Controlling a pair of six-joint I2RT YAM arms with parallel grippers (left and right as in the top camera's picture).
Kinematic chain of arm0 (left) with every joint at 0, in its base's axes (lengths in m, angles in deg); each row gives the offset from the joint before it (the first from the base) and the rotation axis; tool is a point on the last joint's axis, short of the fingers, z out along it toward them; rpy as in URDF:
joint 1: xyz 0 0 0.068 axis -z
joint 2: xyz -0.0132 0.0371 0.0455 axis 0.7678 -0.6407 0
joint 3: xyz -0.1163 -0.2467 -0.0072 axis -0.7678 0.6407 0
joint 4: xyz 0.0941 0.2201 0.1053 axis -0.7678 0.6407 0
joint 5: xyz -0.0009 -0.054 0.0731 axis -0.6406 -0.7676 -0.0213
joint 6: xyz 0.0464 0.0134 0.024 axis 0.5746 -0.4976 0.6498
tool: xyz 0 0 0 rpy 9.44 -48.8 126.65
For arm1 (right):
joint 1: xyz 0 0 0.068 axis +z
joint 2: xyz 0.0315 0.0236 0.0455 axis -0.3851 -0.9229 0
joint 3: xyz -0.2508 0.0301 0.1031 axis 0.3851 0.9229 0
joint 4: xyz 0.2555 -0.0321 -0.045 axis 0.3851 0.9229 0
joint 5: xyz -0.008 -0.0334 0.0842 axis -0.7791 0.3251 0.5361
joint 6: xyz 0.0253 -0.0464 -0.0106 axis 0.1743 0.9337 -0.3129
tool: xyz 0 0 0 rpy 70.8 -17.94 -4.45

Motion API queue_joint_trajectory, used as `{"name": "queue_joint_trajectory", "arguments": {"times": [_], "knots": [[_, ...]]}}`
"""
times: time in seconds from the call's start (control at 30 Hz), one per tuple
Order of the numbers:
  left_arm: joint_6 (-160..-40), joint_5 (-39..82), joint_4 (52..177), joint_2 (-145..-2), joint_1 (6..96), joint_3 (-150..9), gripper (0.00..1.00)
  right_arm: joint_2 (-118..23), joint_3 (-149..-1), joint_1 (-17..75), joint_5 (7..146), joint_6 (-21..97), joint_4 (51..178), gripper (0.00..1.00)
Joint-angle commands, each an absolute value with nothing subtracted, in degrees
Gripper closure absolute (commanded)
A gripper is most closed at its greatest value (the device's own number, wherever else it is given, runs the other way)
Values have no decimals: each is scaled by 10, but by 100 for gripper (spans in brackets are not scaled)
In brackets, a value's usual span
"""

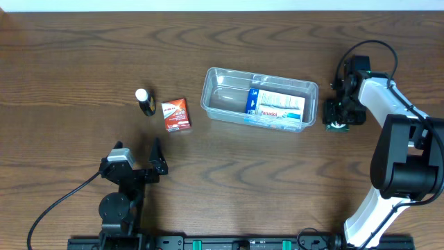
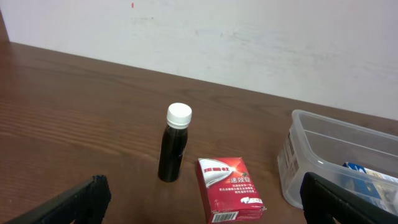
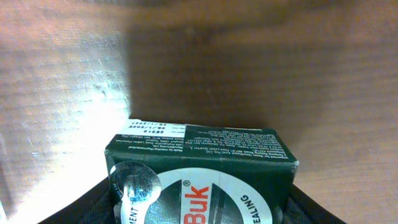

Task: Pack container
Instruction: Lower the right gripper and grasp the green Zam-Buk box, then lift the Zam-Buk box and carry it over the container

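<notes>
1. At mid-desk (image 1: pixel 69 62) sits the clear transparent plastic rectangular container (image 1: pixel 225 94), holding a blue-and-white box (image 1: pixel 276 105).
2. The right end effector (image 1: pixel 338 115), just beside the container's right end, flanks a dark green carton (image 3: pixel 199 165); it is clamped.
3. The left end effector (image 1: pixel 139 156) has its fingers apart, near a small red carton (image 1: pixel 175 115).

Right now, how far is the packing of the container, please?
Done: one blue-and-white box lies in the container. In hand: the right gripper stands around a green box beside the container; it grips it. Remaining: the dark bottle and the red carton stand outside, and the left gripper is open, holding nothing.
</notes>
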State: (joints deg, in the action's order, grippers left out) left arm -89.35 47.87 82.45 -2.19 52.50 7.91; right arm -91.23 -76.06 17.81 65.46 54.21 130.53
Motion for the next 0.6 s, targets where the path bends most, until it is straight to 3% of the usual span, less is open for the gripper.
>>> {"name": "queue_joint_trajectory", "arguments": {"times": [0.0, 0.4, 0.57], "knots": [[-888, 480, 843, -20, 525, 91, 2, -916, -809, 177, 635, 528, 1327, 49], [-888, 480, 843, -20, 525, 91, 2, -916, -1128, 184, 642, 468, 1574, 50], [-888, 480, 843, -21, 525, 91, 2, -916, -1201, 216, 642, 425, 1621, 51]]}}
